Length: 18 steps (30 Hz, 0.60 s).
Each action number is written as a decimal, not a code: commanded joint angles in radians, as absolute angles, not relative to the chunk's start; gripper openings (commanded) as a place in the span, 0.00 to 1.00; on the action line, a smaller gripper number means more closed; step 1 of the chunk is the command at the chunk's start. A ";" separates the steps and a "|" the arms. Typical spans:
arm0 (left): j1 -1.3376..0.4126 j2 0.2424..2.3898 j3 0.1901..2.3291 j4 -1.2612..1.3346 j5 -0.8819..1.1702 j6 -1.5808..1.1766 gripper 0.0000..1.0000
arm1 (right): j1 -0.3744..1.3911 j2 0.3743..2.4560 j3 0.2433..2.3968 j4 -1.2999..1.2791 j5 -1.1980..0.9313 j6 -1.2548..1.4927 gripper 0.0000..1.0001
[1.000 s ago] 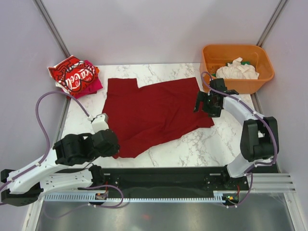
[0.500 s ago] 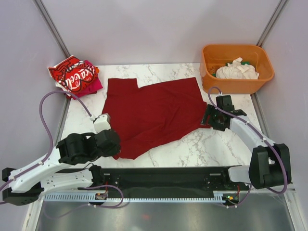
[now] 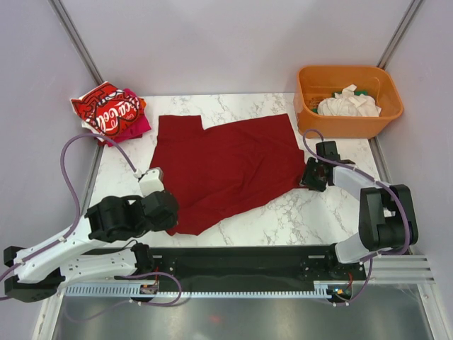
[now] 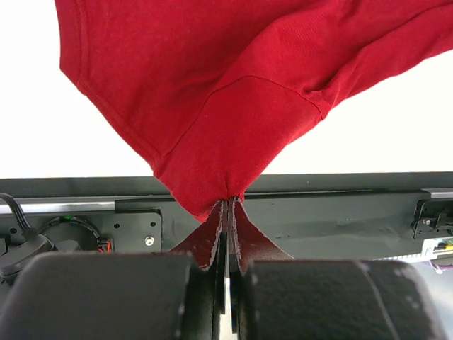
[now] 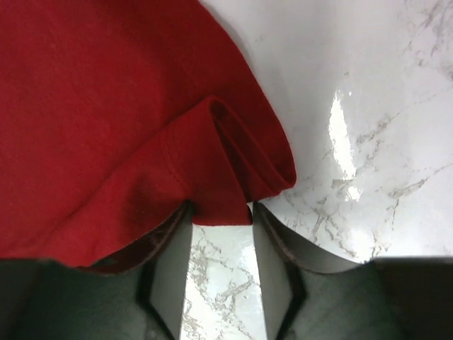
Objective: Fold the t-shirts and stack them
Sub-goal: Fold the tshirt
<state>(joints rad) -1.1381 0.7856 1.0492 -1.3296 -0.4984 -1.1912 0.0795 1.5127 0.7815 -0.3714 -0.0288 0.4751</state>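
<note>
A plain dark red t-shirt (image 3: 226, 170) lies spread flat on the marble table. My left gripper (image 3: 168, 221) is shut on its near left corner, and in the left wrist view the cloth (image 4: 233, 85) bunches into the closed tips (image 4: 228, 212). My right gripper (image 3: 309, 177) is down at the shirt's right corner. Its jaws stand apart there (image 5: 221, 212), with a folded hem of the cloth (image 5: 106, 106) lying between the tips. A bright red t-shirt with white lettering (image 3: 107, 110) sits on a magenta one (image 3: 139, 128) at the back left. A white t-shirt (image 3: 347, 103) lies in the tub.
The orange plastic tub (image 3: 350, 129) stands at the back right corner, just behind my right gripper. Bare marble (image 3: 297, 212) shows along the near right of the table. The black base rail (image 3: 241, 258) runs along the near edge.
My right gripper has dropped from above the shirt's right edge down onto its right corner, and its jaws have narrowed. The left gripper keeps its hold and has barely moved.
</note>
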 commanded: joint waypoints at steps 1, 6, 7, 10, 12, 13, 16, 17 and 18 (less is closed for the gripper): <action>-1.131 0.792 1.052 -1.313 -0.537 -1.172 0.02 | 0.066 1.528 0.785 -0.319 -0.031 0.466 0.45; -1.131 0.805 1.066 -1.312 -0.545 -1.169 0.02 | 0.052 1.509 0.775 -0.324 -0.041 0.459 0.28; -1.131 0.807 1.068 -1.313 -0.545 -1.167 0.02 | 0.051 1.494 0.769 -0.327 -0.046 0.457 0.26; -1.132 0.818 1.075 -1.312 -0.542 -1.167 0.02 | 0.051 1.450 0.752 -0.356 -0.067 0.457 0.28; -1.132 0.819 1.075 -1.313 -0.538 -1.169 0.02 | 0.051 1.421 0.736 -0.377 -0.081 0.454 0.29; -1.132 0.818 1.075 -1.313 -0.537 -1.170 0.02 | 0.051 1.393 0.721 -0.385 -0.081 0.454 0.29; -1.132 0.816 1.075 -1.312 -0.535 -1.173 0.02 | 0.051 1.352 0.693 -0.405 -0.072 0.446 0.28; -1.132 0.816 1.077 -1.312 -0.534 -1.173 0.02 | 0.051 1.345 0.690 -0.411 -0.075 0.443 0.19; -1.132 0.815 1.078 -1.312 -0.532 -1.172 0.02 | 0.051 1.341 0.684 -0.416 -0.083 0.446 0.14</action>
